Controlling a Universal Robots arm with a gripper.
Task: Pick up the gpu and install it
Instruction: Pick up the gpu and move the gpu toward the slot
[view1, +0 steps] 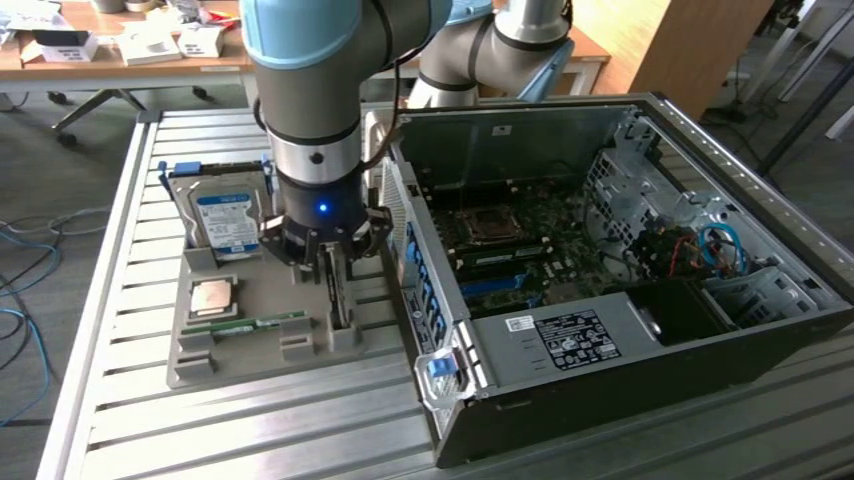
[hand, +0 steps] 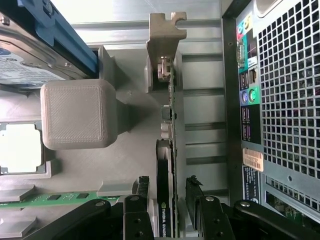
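The gpu (hand: 165, 205), on its edge in a slot of the grey tray (view1: 260, 350). Straddled by the gripper (hand: 167, 180), part open, one finger on each side with a gap to the card, nothing clamped. Just beside the tray, on the exterior view's right, the open computer case (view1: 574, 420).

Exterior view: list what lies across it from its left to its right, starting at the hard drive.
hard drive → gpu standing on edge in the grey tray, the open tool astride it → processor socket in the open computer case → blue cables
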